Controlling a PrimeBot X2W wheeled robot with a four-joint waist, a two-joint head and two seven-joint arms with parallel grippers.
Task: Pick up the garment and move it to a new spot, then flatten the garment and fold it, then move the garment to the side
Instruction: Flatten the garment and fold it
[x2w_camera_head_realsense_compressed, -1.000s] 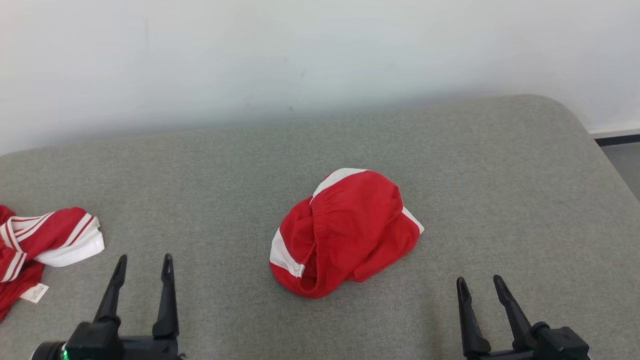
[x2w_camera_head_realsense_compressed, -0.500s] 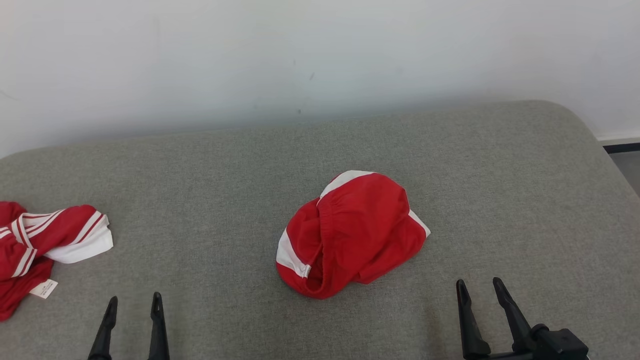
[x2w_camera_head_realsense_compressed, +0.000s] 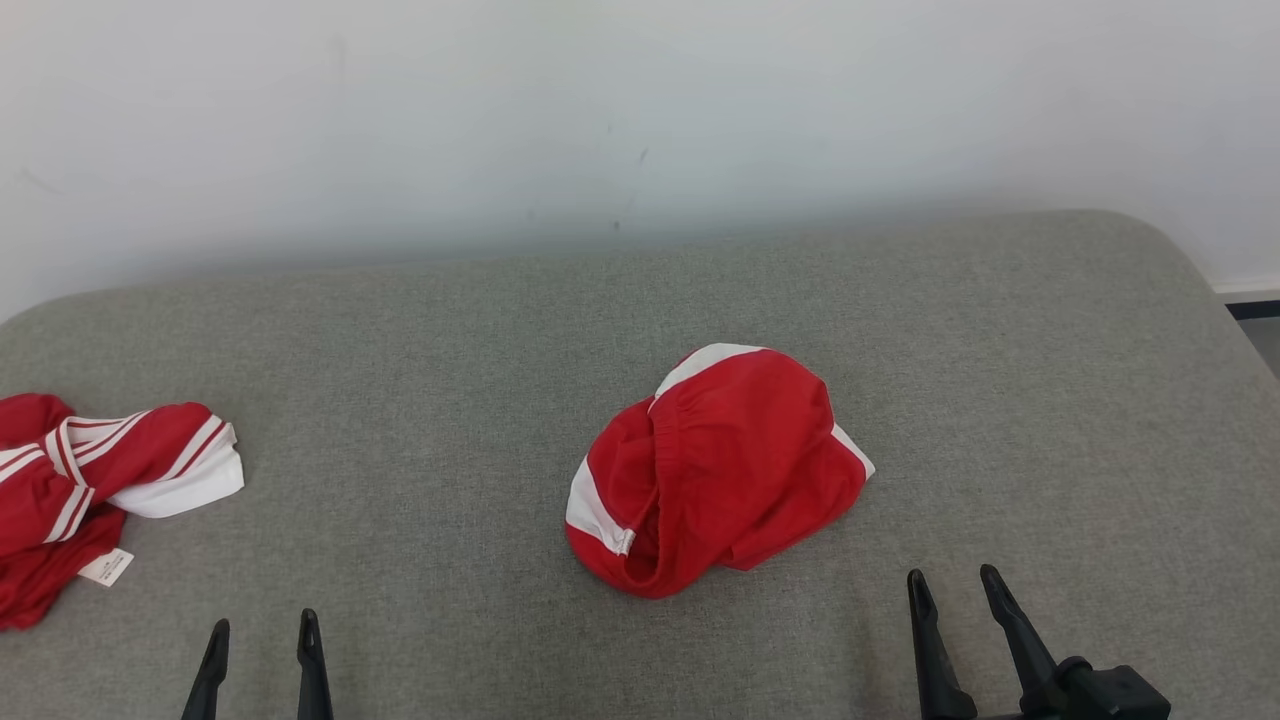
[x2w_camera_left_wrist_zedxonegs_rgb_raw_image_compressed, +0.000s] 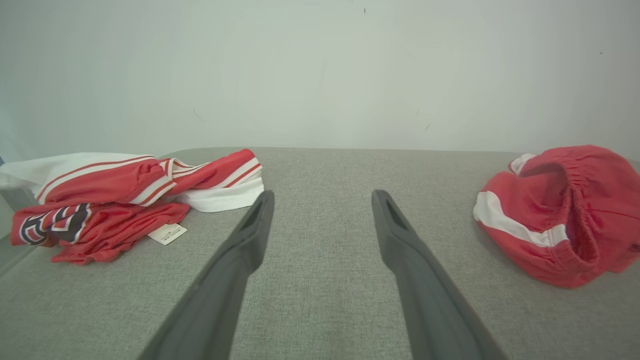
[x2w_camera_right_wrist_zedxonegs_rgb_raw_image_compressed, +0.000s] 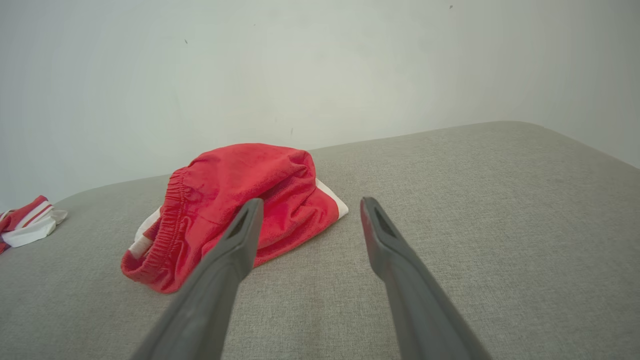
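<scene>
Garment (x2w_camera_head_realsense_compressed: 715, 470) centred on cushion (x2w_camera_head_realsense_compressed: 420, 340), jersey (x2w_camera_head_realsense_compressed: 90, 480) left

You get the jersey (x2w_camera_head_realsense_compressed: 90, 480) cut by the head view's left edge, its tag (x2w_camera_head_realsense_compressed: 106, 566) unreadably small; the bottom edge cuts the left gripper (x2w_camera_head_realsense_compressed: 264, 622) below its fingers. The left wrist view's right edge clips the shorts (x2w_camera_left_wrist_zedxonegs_rgb_raw_image_compressed: 565, 215).

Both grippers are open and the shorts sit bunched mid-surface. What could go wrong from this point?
1. The red shorts lie in a crumpled mound with overlapping layers, so a pinch may catch several layers at once and make flattening harder.
2. A second red-and-white garment lies at the left of the grey surface, near the left gripper. It could be grabbed by mistake, or crowd the spot for setting the shorts aside.
</scene>
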